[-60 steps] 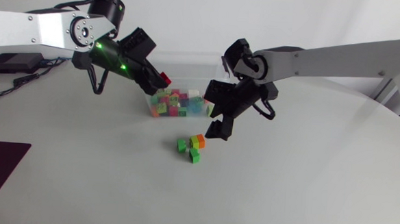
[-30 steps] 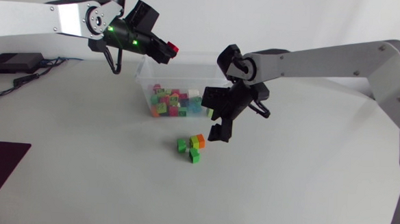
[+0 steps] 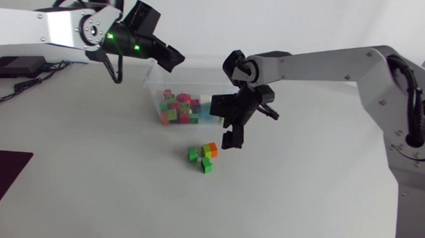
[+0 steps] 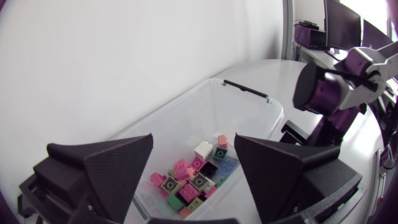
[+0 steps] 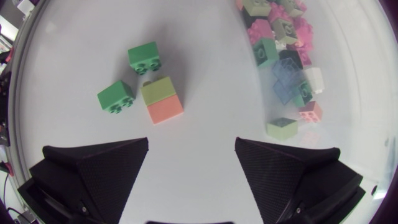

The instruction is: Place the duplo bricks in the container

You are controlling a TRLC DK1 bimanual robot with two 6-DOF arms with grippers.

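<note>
**Task status.** Partly done. A clear plastic rectangular container (image 3: 200, 75) stands on the white tabletop (image 3: 303, 197), just above the centre of the head frame. It already holds a mixed pile of pink, green, white and blue duplo bricks (image 3: 187, 108). A small cluster of loose bricks (image 3: 203, 156) is left on the tabletop, just below the container and near the frame centre. The right wrist view separates this cluster into three parts:

- a dark green brick (image 5: 143, 57)
- a second green brick (image 5: 116, 97)
- a lime brick joined to an orange brick (image 5: 161, 99)

All three lie ahead of the tool fingers, close together, with none inside the container.

**Left arm.** It enters from the left edge of the head frame, in the upper left. The left tool (image 3: 168, 55) is raised over the container's upper-left corner. In its wrist view the left tool (image 4: 193, 140) is spread wide with nothing between its fingers, and the filled container is directly below it.

**Right arm.** It enters from the right edge and reaches past the frame centre. The right tool (image 3: 225, 123) points down, beside the container's right end and just up and right of the loose cluster. In its wrist view the right tool (image 5: 191, 146) is wide apart and empty.

**Remaining.** Grasp the loose bricks and transfer them to the container. The right tool appears better placed to do this.
</note>
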